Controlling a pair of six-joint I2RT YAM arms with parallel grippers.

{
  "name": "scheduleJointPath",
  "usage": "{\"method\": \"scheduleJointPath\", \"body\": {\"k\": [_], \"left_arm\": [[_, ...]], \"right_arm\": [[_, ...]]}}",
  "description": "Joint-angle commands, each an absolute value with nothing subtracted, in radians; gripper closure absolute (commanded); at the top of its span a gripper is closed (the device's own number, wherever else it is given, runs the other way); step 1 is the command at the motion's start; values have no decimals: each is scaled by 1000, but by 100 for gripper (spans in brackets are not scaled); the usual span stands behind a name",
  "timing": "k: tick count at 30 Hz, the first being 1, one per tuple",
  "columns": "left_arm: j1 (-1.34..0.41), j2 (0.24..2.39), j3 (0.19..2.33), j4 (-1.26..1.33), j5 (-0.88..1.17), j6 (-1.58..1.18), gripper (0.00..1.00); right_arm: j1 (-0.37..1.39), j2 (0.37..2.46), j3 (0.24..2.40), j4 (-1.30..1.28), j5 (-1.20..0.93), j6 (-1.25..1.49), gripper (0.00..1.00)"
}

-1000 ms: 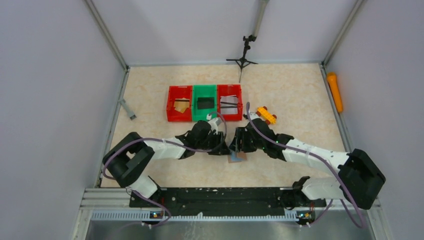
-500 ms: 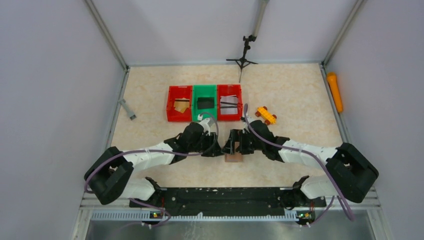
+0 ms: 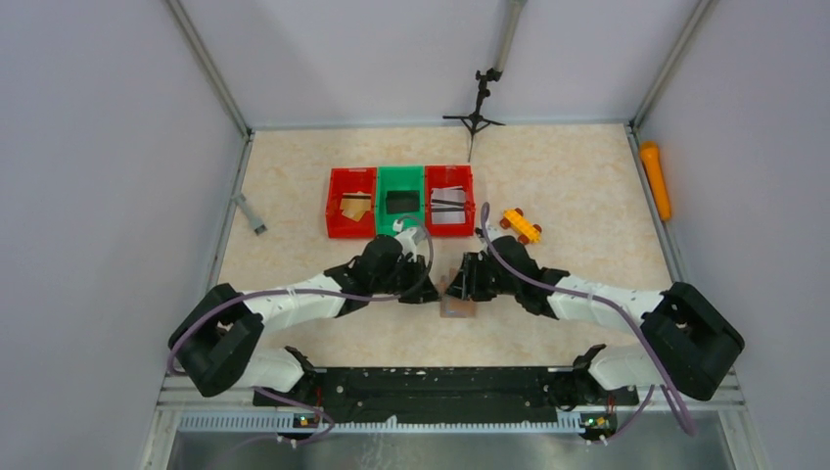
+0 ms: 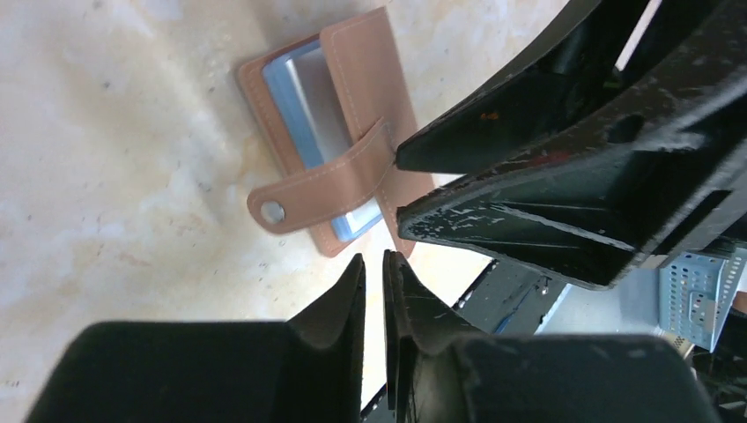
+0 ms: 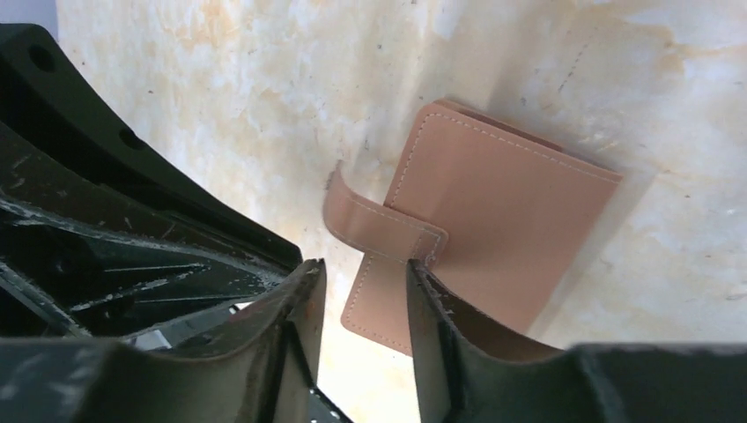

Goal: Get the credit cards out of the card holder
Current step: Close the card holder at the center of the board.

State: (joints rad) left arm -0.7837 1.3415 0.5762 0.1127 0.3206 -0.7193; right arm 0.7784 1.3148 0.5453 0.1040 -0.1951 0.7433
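**A:** What has shifted in the last second?

**B:** Mostly the left arm: its elbow has swung out to the left. The card holder (image 5: 493,220) lies on the counter (image 3: 587,176) between the two wrists. It has slid slightly leftward, and from above the bluish sliver beside it is gone, so only brown shows.

**A:** And the claws?

**B:** The left claw (image 4: 370,264) is pinched down to a thin slit with nothing in it, hovering just short of the holder. The right claw (image 5: 361,269) stands half wide, one finger on each side of the cover's edge where the strap (image 4: 317,189) is sewn on. I cannot tell whether it actually pinches the cover.

**A:** So the task?

**B:** Not finished, I'd say. The cover sits ajar and a light blue card (image 4: 286,97) still lies inside, flat, thin and glossy.

**A:** Materials?

**B:** The holder is matte tan leather-look with pale stitching, and its floppy strap ends in a metal snap stud (image 4: 272,211). The counter is mottled cream, like stone.

Farther back stand rigid plastic bins:
- The left red bin (image 3: 335,220) holds a tan card (image 3: 354,206).
- The green bin (image 3: 401,227) holds a black card (image 3: 402,202).
- The right red bin (image 3: 450,227) holds a striped white card (image 3: 448,204).

To their right is a yellow toy car (image 3: 521,225) and beyond them a black tripod (image 3: 478,108).
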Motion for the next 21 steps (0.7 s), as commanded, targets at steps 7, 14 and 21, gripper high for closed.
{"method": "scheduleJointPath", "body": {"k": [7, 14, 21], "left_arm": [[-788, 1406, 723, 146, 377, -687, 89], [-787, 1491, 762, 157, 375, -677, 91], [-788, 1596, 796, 167, 371, -664, 93]], "right_arm": [[759, 1332, 517, 126, -123, 738, 73], [758, 1436, 514, 162, -120, 727, 75], [758, 1389, 530, 115, -115, 714, 86]]}}
